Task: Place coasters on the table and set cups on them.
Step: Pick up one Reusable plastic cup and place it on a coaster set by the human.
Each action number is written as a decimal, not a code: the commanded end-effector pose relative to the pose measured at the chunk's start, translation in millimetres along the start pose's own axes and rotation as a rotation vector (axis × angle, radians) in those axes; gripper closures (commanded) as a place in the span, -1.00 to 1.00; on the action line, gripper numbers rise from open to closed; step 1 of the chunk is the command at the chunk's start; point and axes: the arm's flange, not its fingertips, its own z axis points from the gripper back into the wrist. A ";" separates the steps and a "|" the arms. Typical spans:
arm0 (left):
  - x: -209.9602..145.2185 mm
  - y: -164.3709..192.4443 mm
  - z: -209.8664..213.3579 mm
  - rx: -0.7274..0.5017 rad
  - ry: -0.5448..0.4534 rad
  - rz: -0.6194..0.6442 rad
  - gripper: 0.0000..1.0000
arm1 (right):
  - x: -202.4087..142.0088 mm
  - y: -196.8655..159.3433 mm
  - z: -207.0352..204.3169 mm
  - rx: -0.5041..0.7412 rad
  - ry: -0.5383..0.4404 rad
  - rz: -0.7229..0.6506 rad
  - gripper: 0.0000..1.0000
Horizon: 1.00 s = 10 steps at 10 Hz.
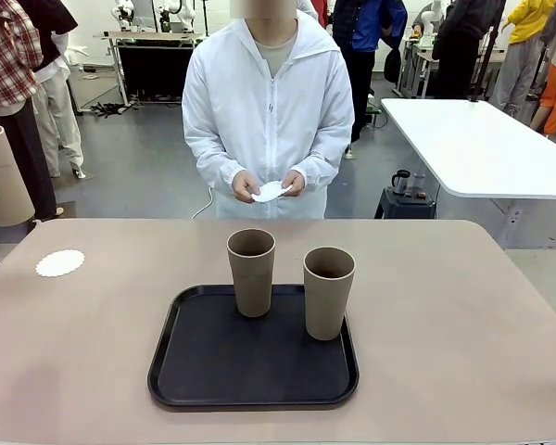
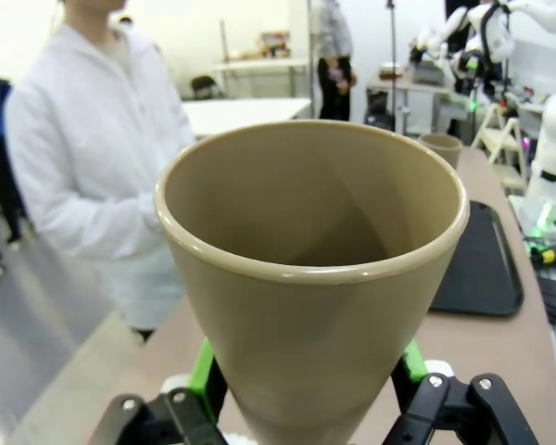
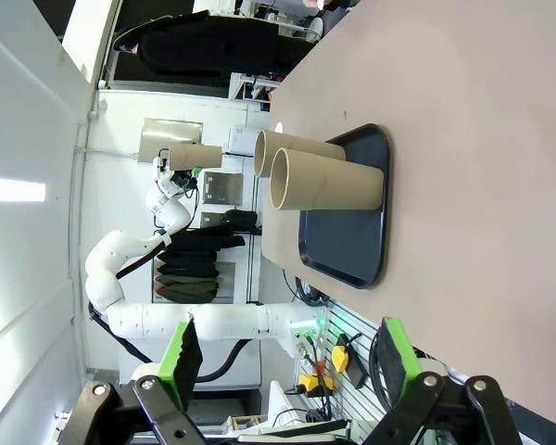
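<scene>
Tabletop, beige-tan with rounded corners [image 1: 463, 315], is being shared with a person in a white zip jacket [image 1: 269, 102] standing at the far side. Two tall tapered matte tan-brown tumblers are being carried upright on a black rounded-corner tray [image 1: 204, 371] lying near the middle. The left cup [image 1: 251, 271] is standing toward the tray's far edge. The right cup [image 1: 328, 291] is standing just beside it, a bit nearer, not touching it. A third cup [image 2: 310, 269] of the same kind is being grasped low on its body by the left pincer [image 2: 306, 371], with green pads pressed on opposite sides and the rim up. It is being held off the tabletop at the far left edge of the front view. A first coaster [image 1: 60, 263], a thin round white lacy paper doily, is lying flat on the tabletop's left part, well apart from the tray, with nothing set on it. A second coaster [image 1: 271, 191] is being held in the person's hands [image 1: 246, 185] beyond the far edge. The right pincer [image 3: 289, 357] is being kept released, jaws spread wide with nothing between them.
</scene>
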 end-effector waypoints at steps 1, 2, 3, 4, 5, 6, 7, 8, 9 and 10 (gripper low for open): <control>2.4 0.7 3.7 -0.012 -0.007 -0.005 -0.70 | 0.6 0.5 0.2 0.012 -0.002 0.000 -1.00; 2.4 0.7 3.7 -0.012 -0.007 -0.005 -0.70 | 0.6 0.5 0.2 0.012 -0.002 0.000 -1.00; 2.4 0.7 3.7 -0.012 -0.007 -0.005 -0.70 | 0.6 0.5 0.2 0.012 -0.002 0.000 -1.00; -0.4 0.0 0.1 -0.001 0.000 0.001 -0.70 | 0.6 0.5 0.2 0.012 -0.002 0.000 -1.00; -11.5 17.8 -7.8 -0.023 -0.008 -0.007 -0.70 | 0.6 0.5 0.2 0.012 -0.002 0.000 -1.00; -25.6 37.3 -10.2 -0.009 -0.006 0.000 -0.70 | 0.6 0.5 0.2 0.012 -0.002 0.000 -1.00; -36.4 52.0 -10.7 0.000 -0.003 0.013 -0.70 | 0.6 0.5 0.2 0.012 -0.002 0.000 -1.00; -45.7 62.7 -11.7 -0.009 -0.014 0.021 -0.70 | 0.6 0.5 0.2 0.012 -0.002 0.000 -1.00; -56.7 68.1 -13.2 -0.010 -0.017 0.023 -0.70 | 0.6 0.5 0.2 0.012 -0.002 0.000 -1.00; -68.1 75.5 -17.4 -0.020 -0.014 0.035 -0.70 | 0.6 0.5 0.2 0.012 -0.002 0.000 -1.00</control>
